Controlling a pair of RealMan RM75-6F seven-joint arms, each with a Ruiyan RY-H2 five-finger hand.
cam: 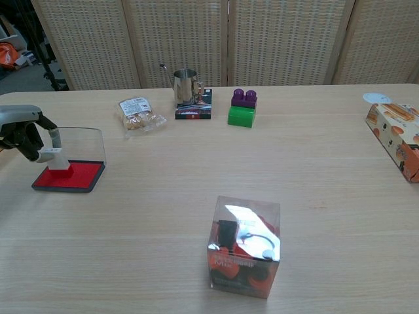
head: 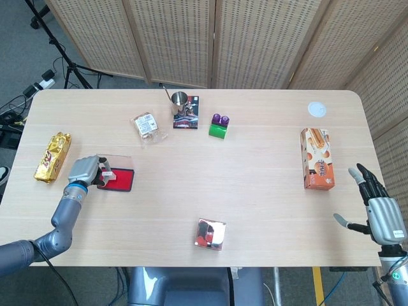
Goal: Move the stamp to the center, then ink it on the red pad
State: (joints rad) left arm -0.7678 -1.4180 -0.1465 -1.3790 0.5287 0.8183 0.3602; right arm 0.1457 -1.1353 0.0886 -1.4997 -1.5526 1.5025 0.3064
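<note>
The stamp (cam: 57, 159) stands pressed on the red pad (cam: 71, 176) near the tabletop's left edge, gripped by the left hand (cam: 19, 131), fingers clenched around it. The pad's clear lid (cam: 84, 144) stands raised behind it. The right hand (head: 380, 213) hovers off the front right corner, fingers spread, holding nothing.

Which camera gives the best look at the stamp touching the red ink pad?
The chest view: the stamp shows side-on, its base down on the red pad, held by the left hand. From above, the head view largely hides the stamp behind the hand.
</note>
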